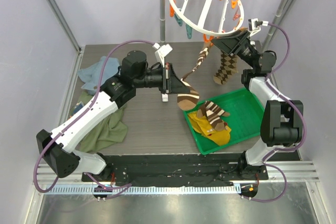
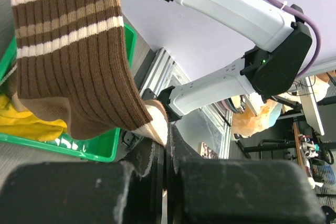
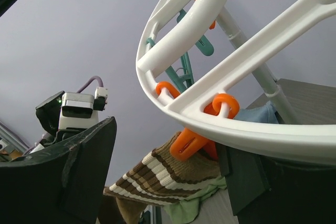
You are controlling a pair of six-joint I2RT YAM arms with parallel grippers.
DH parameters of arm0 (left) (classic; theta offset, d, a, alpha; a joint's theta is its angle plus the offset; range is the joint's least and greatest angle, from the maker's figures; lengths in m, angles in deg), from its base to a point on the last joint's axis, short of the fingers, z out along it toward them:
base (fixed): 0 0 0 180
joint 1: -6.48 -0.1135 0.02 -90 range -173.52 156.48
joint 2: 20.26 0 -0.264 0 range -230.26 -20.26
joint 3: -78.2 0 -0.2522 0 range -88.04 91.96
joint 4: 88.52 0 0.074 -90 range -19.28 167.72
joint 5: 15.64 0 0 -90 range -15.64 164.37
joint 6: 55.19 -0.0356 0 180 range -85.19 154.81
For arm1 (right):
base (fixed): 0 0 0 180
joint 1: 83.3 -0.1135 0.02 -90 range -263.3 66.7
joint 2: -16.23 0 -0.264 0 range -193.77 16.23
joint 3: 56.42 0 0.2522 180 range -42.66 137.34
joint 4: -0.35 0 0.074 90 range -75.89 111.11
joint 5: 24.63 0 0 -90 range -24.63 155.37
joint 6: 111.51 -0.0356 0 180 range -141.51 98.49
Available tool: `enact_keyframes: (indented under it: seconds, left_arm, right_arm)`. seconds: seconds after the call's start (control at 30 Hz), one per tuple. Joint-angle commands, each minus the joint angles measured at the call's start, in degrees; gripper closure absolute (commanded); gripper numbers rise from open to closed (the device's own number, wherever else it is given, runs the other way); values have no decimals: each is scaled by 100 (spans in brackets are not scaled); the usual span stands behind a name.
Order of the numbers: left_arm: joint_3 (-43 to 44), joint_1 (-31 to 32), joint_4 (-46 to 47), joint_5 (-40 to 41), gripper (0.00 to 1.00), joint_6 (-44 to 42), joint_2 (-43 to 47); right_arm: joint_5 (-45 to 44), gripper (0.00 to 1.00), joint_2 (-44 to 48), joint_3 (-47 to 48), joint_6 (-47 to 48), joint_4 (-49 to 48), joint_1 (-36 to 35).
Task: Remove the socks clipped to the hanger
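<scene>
Under the hanger (image 1: 207, 3) we count two socks yet to come off, the striped sock (image 1: 188, 97), pinched in the closed jaws of our left gripper (image 1: 167, 83), and the diamond sock (image 1: 226, 69), while our right gripper (image 3: 168, 177) gapes round an orange clip (image 3: 184, 145) and other socks (image 1: 210, 121) lie in the green tray (image 1: 247, 100).

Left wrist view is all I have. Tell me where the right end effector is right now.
Observer: The right end effector is up at the lower rim of the hanger, open and straddling an orange clip.
Operator: Tell me what that clip is holding.
Observer: A brown-and-white striped sock bunches directly beneath it. The pinch point itself is hidden.
Operator: Report anything else on the hanger.
Observer: One diamond-patterned sock hangs below the hanger's rim.
</scene>
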Motion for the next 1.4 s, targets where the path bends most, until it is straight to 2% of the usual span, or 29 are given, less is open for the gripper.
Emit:
enact_keyframes:
  seconds: [0.0, 0.17, 0.27, 0.33, 0.37, 0.4, 0.43, 0.47, 0.5, 0.57, 0.6, 0.67, 0.7, 0.8, 0.97, 1.07, 1.23, 1.37]
  left_arm:
    - [276, -94, -86, -26, 100, 69, 138]
    - [258, -94, -121, -9, 100, -10, 147]
    - [214, -94, -147, 123, 100, -238, 120]
    - [162, -68, -138, 263, 100, -448, 103]
    - [144, -41, -156, 456, 100, -537, 94]
    - [126, 20, -156, 536, 100, -616, 68]
    - [109, 46, -156, 615, 100, -782, 59]
    - [83, 90, -165, 868, 100, -862, 50]
    - [39, 186, -147, 992, 100, -932, 59]
    - [-40, 292, -69, 1421, 100, -1143, 59]
    - [-136, 380, -7, 1546, 100, -1196, 59]
    - [-277, 451, 281, 1731, 100, -1258, 85]
    - [-435, 538, 388, 1993, 100, -1284, 103]
    - [-672, 801, 739, 2425, 100, -1495, 147]
    - [-910, 1084, 1250, 2953, 100, -1645, 129]
    - [-1060, 1259, 1409, 3277, 100, -1768, 147]
    - [-1113, 1383, 1716, 3305, 100, -1672, 59]
    - [-1069, 1418, 1742, 3130, 100, -1610, -116]
  right_arm:
    - [-267, 15, 266, -70, -1, -2104, 48]
    - [-751, 9, 274, -544, -746, -2069, 127]
    - [-813, 9, 634, -1106, -487, -1850, 127]
    - [-778, 9, 1158, -1457, 39, -886, 127]
    - [-795, 10, 1362, -1529, 678, -360, 127]
    - [-908, 10, 1617, -1582, 1084, 889, 127]
    - [-996, 10, 2072, -1556, 1454, 1615, 127]
    - [-1093, 10, 2355, -1495, 2258, 2362, 127]
    - [-1407, 10, 2575, -1303, 2605, 3779, 127]
    - [-1917, 8, 3165, -1004, 3177, 5219, 118]
    - [-2433, 7, 3297, -654, 3493, 6497, 118]
    - [-2859, 6, 3552, -318, 3680, 7420, 118]
    - [-2974, 7, 3579, 40, 3812, 8233, 109]
    - [-3623, 13, 3641, 647, 3953, 9326, 48]
    - [-4555, 20, 3571, 1256, 4191, 10226, -49]
    - [-4671, 23, 3325, 1546, 4243, 10578, -276]
    - [-4811, 24, 3123, 1476, 4323, 10324, -1066]
    - [-4540, 24, 3122, 1152, 4182, 9842, -1630]
